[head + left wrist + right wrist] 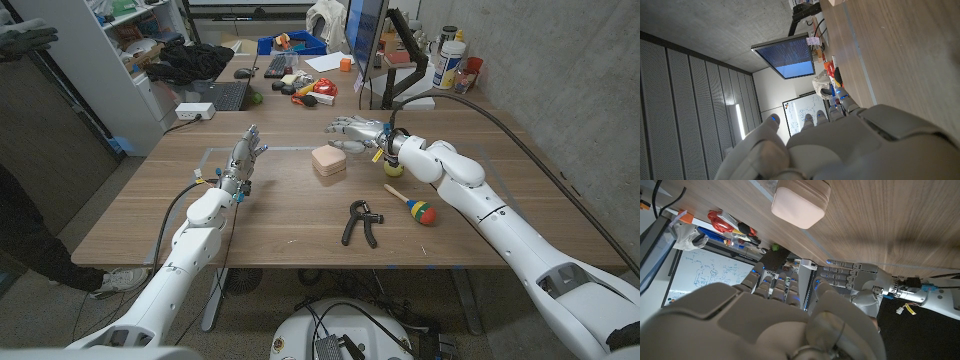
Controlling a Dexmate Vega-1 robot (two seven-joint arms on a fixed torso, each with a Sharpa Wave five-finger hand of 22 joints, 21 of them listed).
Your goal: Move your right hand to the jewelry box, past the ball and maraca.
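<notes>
Near the far middle of the wooden tabletop point(300, 215) sat the jewelry box point(328, 161) — a pale pink, rounded case, lid closed. Just behind it and slightly to its right, the right robot hand point(352, 128) hovered with its fingers point(340, 126) stretched out and apart, holding nothing; from the head view it appeared close to the box but not touching it. The right wrist view showed the same box point(801, 201) beyond the palm of that robot hand point(765, 320), with the other robot hand point(847, 277) visible past it. A yellow ball point(393, 166) lay against the right forearm near the wrist, partly hidden. Closer to the front edge lay a maraca point(413, 204) with a yellow handle and a multicoloured head, and just left of it a black hand grip exerciser point(361, 221). On the left side of the tabletop the left robot hand point(243, 155) stood with fingers raised and spread, empty, well apart from the box. Beyond the tabletop stood a second desk carrying a monitor point(364, 30), a keyboard point(277, 67) and a blue bin point(293, 43).
</notes>
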